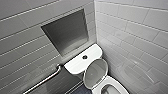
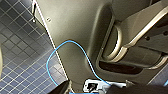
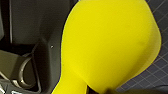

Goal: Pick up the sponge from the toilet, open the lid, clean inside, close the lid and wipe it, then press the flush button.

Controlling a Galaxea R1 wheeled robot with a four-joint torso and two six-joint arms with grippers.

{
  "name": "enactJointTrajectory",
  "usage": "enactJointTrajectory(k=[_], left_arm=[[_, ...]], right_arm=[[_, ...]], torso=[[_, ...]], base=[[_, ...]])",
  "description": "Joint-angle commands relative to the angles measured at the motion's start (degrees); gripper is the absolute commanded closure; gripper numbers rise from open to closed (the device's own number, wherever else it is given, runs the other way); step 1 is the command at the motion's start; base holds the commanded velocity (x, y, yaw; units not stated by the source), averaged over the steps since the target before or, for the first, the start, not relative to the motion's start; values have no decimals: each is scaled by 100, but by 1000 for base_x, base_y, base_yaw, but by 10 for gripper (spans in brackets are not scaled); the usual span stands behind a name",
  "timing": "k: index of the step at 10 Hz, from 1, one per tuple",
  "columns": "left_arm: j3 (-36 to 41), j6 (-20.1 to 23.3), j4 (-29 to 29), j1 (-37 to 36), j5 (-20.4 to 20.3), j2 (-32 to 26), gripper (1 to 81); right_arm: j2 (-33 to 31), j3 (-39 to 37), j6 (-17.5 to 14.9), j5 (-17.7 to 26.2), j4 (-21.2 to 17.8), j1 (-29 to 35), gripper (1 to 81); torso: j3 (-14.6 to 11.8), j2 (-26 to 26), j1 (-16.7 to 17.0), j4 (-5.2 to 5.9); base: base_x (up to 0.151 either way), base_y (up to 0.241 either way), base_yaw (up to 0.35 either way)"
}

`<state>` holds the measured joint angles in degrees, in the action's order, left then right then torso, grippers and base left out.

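The white toilet stands in the corner of the tiled walls. Its lid is raised and leans back toward the tank. Below the lid, the open bowl shows at the lower edge of the head view. The dark round flush button sits in the middle of the tank top. In the right wrist view the bright yellow sponge looms large, pinched narrow at one end where my right gripper is shut on it. It hangs over dark tiled floor, beside my own grey body.
A grey recessed niche is set in the wall above the tank. A metal grab bar runs along the left wall. The left wrist view has dark floor tiles and a blue cable on my grey body.
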<state>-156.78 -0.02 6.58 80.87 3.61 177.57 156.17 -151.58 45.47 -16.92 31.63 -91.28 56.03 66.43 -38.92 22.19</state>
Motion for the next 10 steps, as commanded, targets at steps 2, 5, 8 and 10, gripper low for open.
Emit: enactJointTrajectory(k=[2, 5, 8, 10], left_arm=[[435, 11, -78, -14, 527, -325, 10], [1753, 11, -227, -172, 492, -1107, 10], [2828, 2, -280, -628, 500, -1751, 10], [3698, 2, -500, -989, 553, -2313, 10]], right_arm=[[566, 14, -3731, 283, -3386, -510, 811], [532, 462, -4388, 734, -3806, -370, 811], [637, 543, -4398, 752, -3664, -316, 811], [813, 376, -4398, 1042, -3673, -159, 811]], torso=[[0, 0, 0, 0], [-5, 2, 0, 0], [-5, 2, 0, 0], [-7, 2, 0, 0]], base=[[0, 0, 0], [0, 0, 0], [0, 0, 0], [0, 0, 0]])
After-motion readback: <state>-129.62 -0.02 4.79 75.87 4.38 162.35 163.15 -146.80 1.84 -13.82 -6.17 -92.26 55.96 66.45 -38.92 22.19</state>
